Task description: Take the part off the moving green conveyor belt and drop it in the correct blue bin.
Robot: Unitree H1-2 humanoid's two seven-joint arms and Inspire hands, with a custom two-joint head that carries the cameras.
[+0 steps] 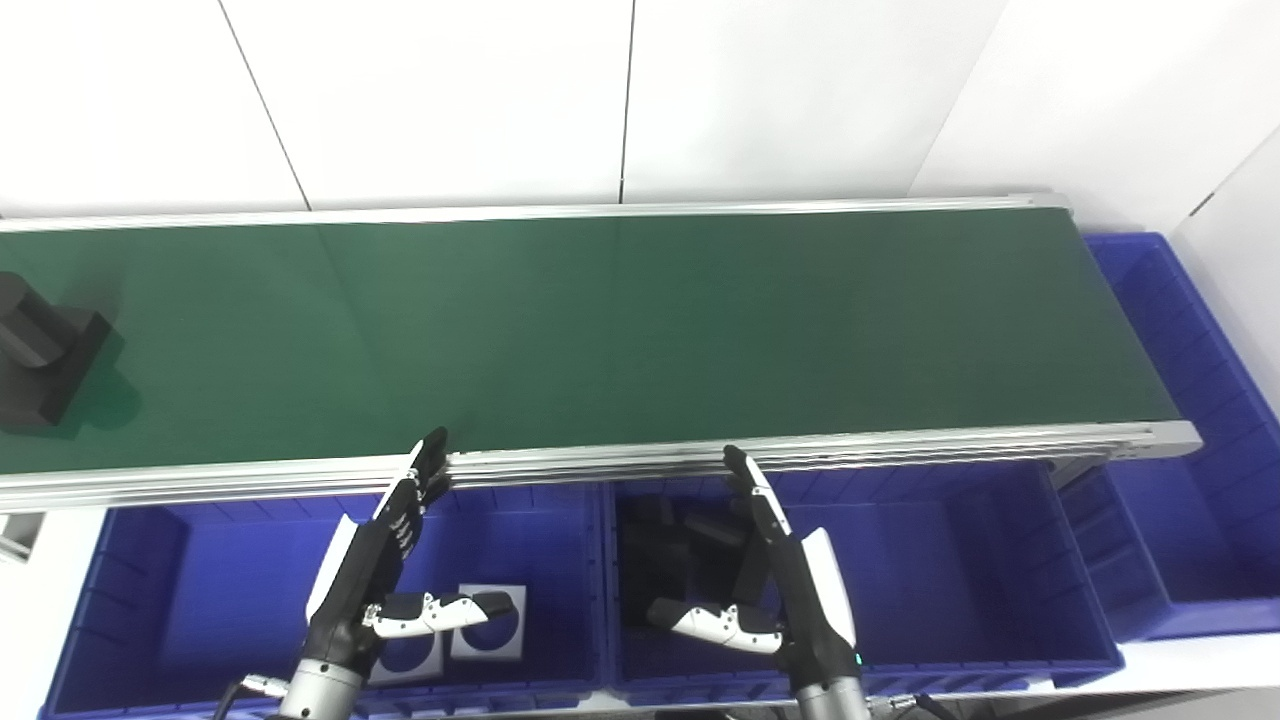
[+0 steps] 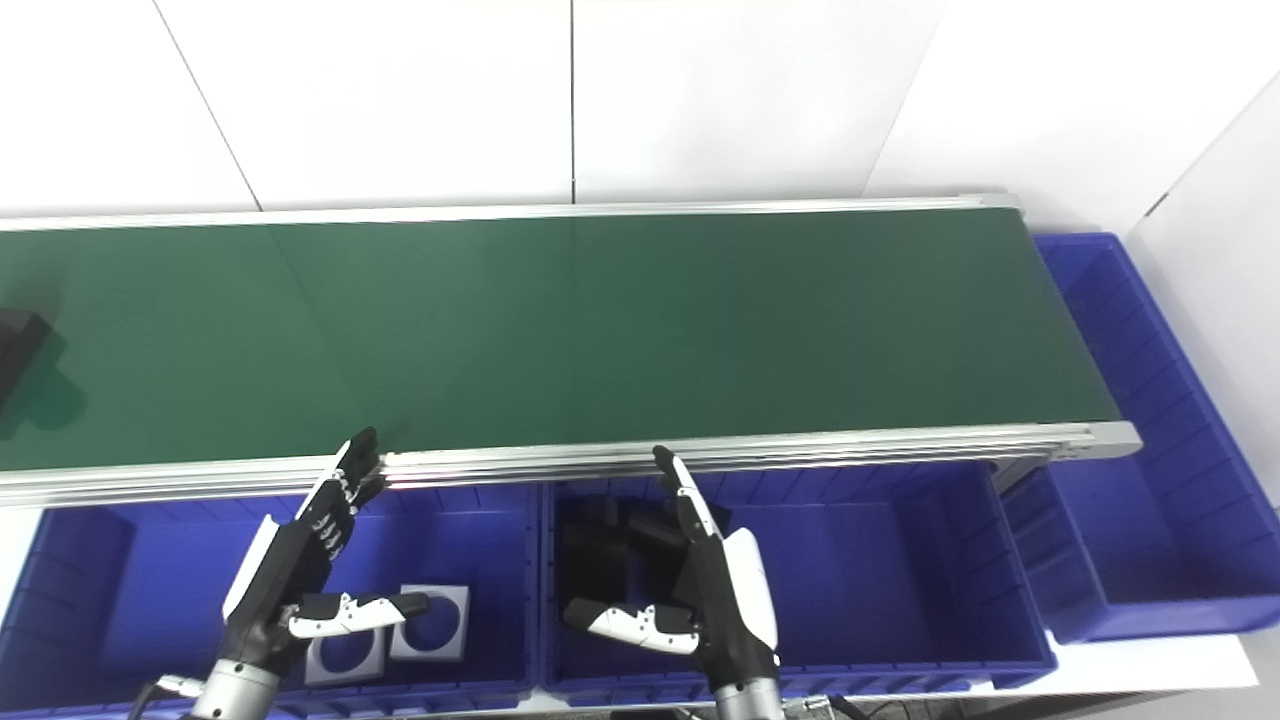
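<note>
The black part [image 1: 45, 360] sat on the green conveyor belt [image 1: 640, 330] at its far left end, well apart from my left hand [image 1: 385, 560], the nearer one, which, like my right hand [image 1: 780, 575], was spread open and empty.

We look down on a plain white room. The back wall [image 1: 620, 100] is made of white panels, split by thin dark seams [image 1: 628, 100] that run down to the far edge of the work line. At right a second white wall [image 1: 1130, 110] meets it at an angle, with a short dark seam of its own. The light is even and cool, casting only soft shadows. A strip of white worktop [image 1: 30, 600] shows at lower left.
</note>
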